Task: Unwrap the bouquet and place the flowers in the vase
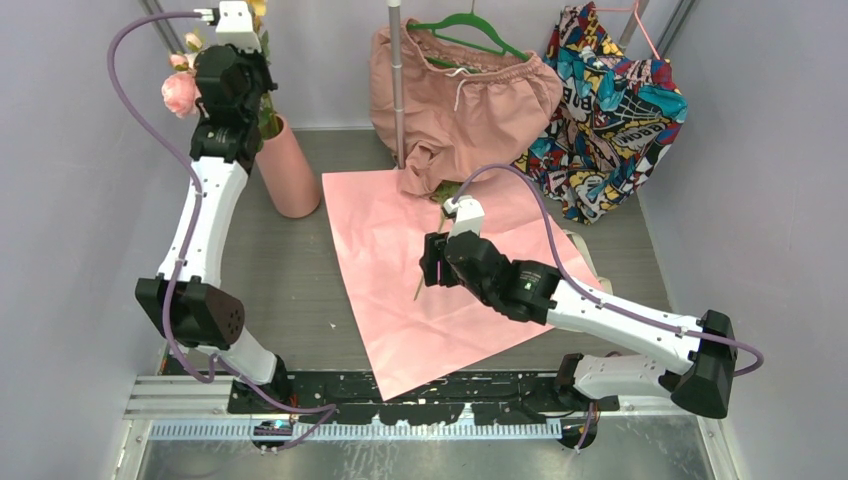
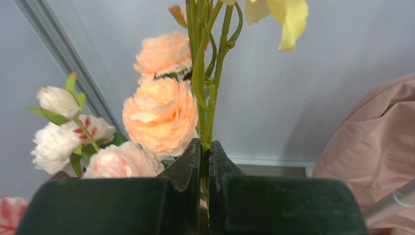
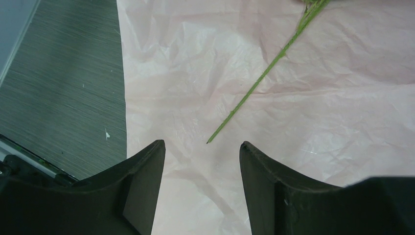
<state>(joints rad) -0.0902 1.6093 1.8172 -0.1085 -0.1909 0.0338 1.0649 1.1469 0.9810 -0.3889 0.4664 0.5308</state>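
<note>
Upper left of the top view: the left arm is raised beside the back wall. Left gripper (image 2: 205, 147), jaws closed tight on a few thin green stems (image 2: 211, 93) of yellow fabric flowers (image 2: 159, 115). The blooms stand upright above the jaws, and a yellow petal shows at the top edge of the left wrist view.

Tall matte salmon-pink tapered vase (image 1: 290, 170) stands upright on the grey wood-grain counter (image 1: 270, 280), directly below that wrist. Green leaves hang just over its mouth. The arm covers the mouth, so I cannot tell whether the stems are inside.

Centre of the top view: a crumpled pale pink paper sheet (image 1: 400, 300) lies unfolded and flat on the counter. Right gripper (image 3: 201, 144) hangs over it, jaws standing apart and holding nothing. A single loose thin green stem (image 3: 259, 81) lies on the paper, running from between the jaw tips up to the upper right of the right wrist view.

Back of the top view: dusty-pink shorts on a green hanger (image 1: 460, 95), a thin metal pole (image 1: 397, 80), and a colourful printed garment (image 1: 610, 110) at upper right.
</note>
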